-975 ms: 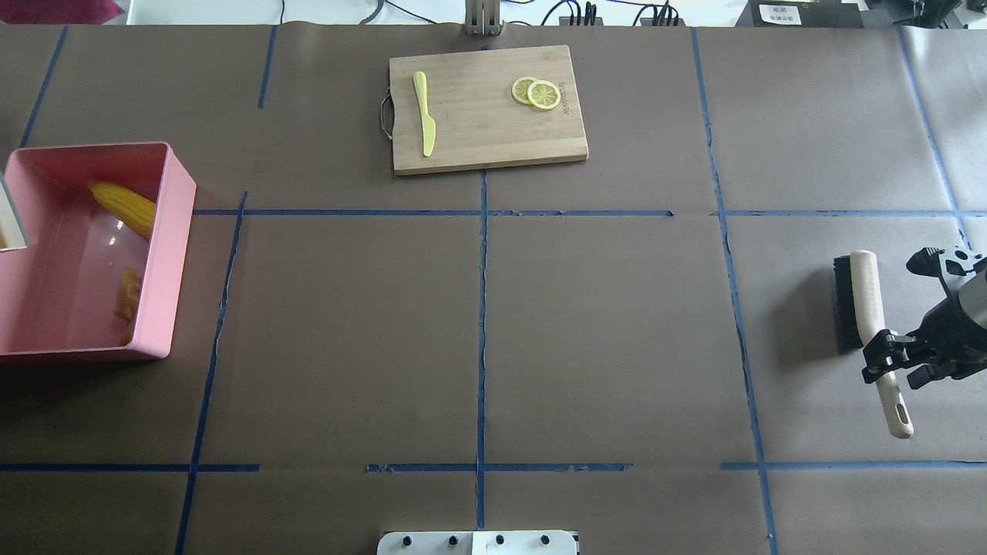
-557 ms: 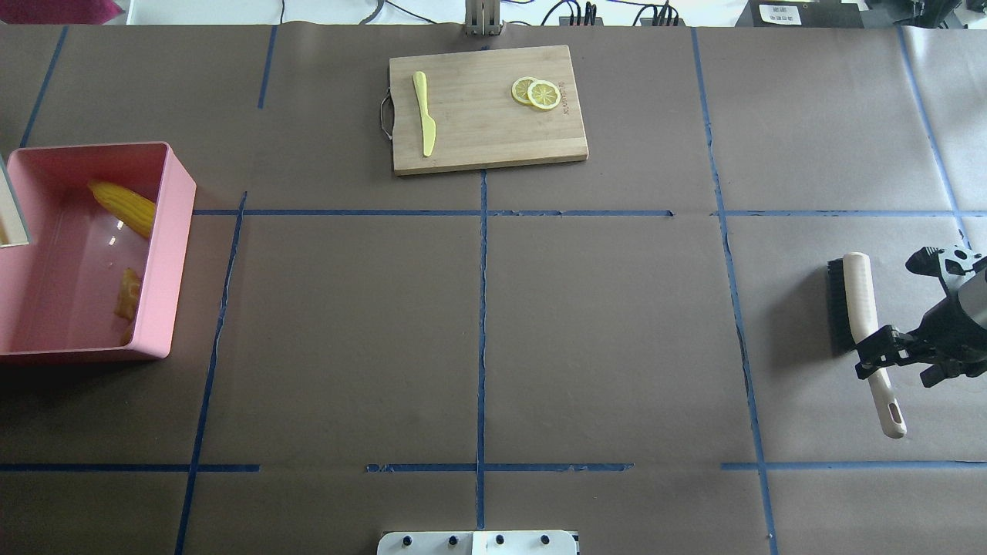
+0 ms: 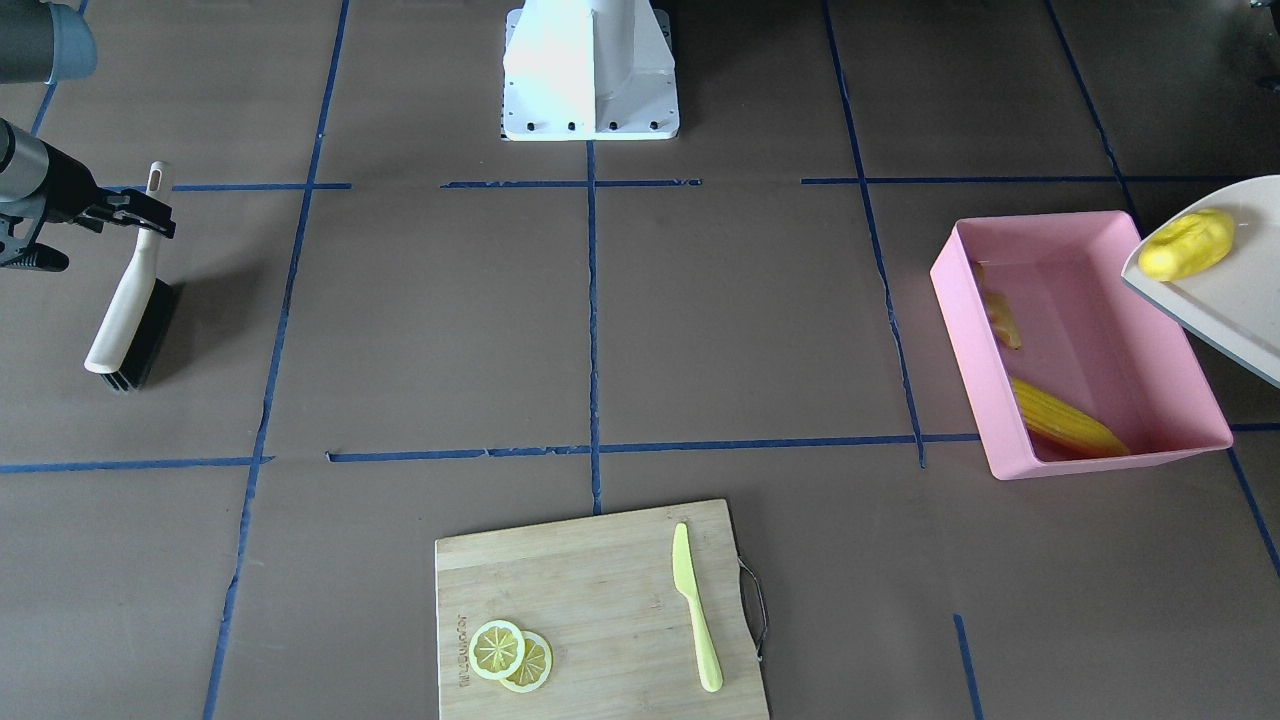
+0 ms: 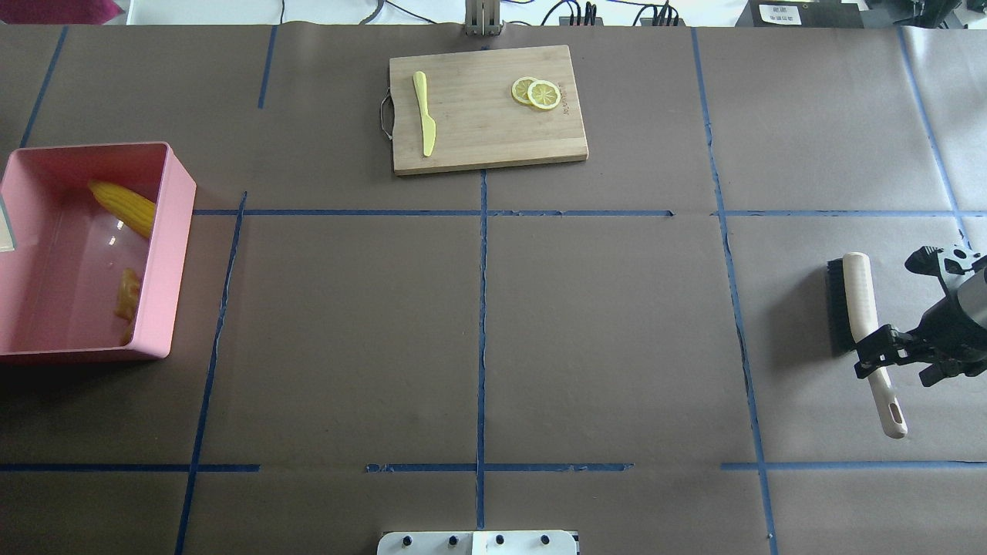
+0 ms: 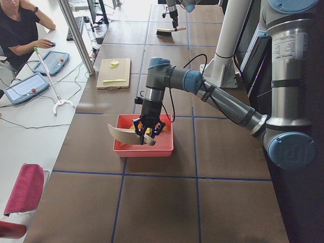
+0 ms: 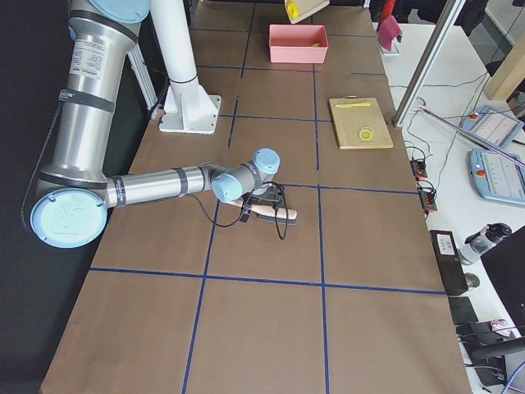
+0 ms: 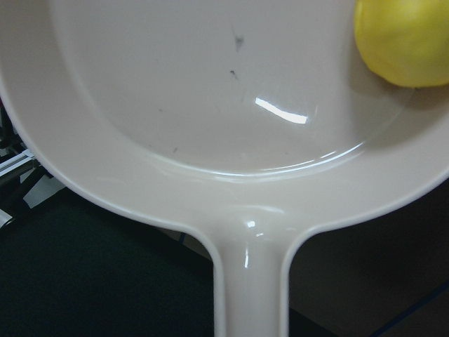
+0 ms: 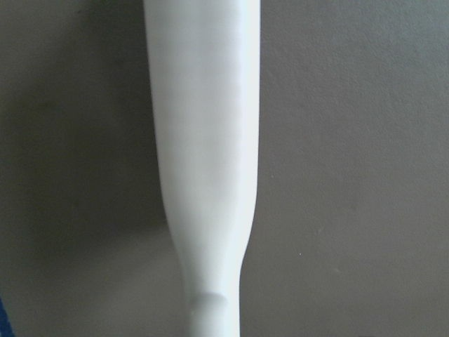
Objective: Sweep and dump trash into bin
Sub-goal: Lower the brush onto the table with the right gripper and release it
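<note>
The potato lump (image 3: 1186,245) rested on the dustpan (image 3: 1215,290) over the bin (image 3: 962,300) edge.
The corn cob (image 3: 1065,423) and ginger root (image 3: 1000,318) lay inside; the right gripper (image 4: 879,348) was open at the brush (image 4: 857,297) (left gripper (image 5: 147,130): grip not discernible); the cutting board (image 4: 486,123) stood well apart.

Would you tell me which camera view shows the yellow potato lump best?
The exterior front-facing view: the potato lump lies whole on the dustpan. The left wrist view crops it at the frame's corner, exterior right shows it tiny, exterior left hardly at all, and the others miss it.
</note>
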You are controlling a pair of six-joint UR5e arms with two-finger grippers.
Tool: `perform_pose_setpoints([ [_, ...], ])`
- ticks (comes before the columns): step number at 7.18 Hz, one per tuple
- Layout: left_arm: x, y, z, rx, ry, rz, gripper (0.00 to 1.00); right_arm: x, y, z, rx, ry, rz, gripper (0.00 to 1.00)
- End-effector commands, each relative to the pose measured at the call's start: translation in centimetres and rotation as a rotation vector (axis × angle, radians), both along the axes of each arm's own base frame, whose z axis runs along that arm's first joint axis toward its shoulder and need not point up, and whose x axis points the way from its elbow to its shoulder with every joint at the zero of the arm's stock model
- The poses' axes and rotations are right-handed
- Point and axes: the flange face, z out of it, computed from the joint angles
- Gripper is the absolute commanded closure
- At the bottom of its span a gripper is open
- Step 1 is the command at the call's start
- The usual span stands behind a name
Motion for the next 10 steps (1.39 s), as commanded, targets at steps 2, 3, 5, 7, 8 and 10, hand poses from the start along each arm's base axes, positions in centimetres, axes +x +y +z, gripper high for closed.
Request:
perform_pose_setpoints([
  [2,-0.8,0.3,0.4,-0.003,-0.140,0.011,0.92,0.0,0.0,-0.3,0.003,-0.004,0.000,0.00],
  [3,-0.9,0.3,0.5,-0.003,-0.183,0.021,0.92,0.0,-0.1,-0.4,0.005,-0.007,0.001,0.00],
  [5,-0.8,0.2,0.4,-0.001,-0.184,0.024,0.92,0.1,-0.1,-2.2,0.033,-0.026,0.006,0.00],
  [7,-0.8,0.2,0.4,0.001,-0.185,0.025,0.92,3.8,-1.8,-5.1,0.079,-0.058,0.103,0.00],
  [8,-0.8,0.2,0.4,0.001,-0.185,0.025,0.92,6.3,-3.2,-6.3,0.120,-0.051,0.179,0.00],
  [10,-0.6,0.3,-0.9,0.025,-0.160,0.027,0.92,10.0,-4.4,-7.8,0.184,-0.022,0.284,0.00],
])
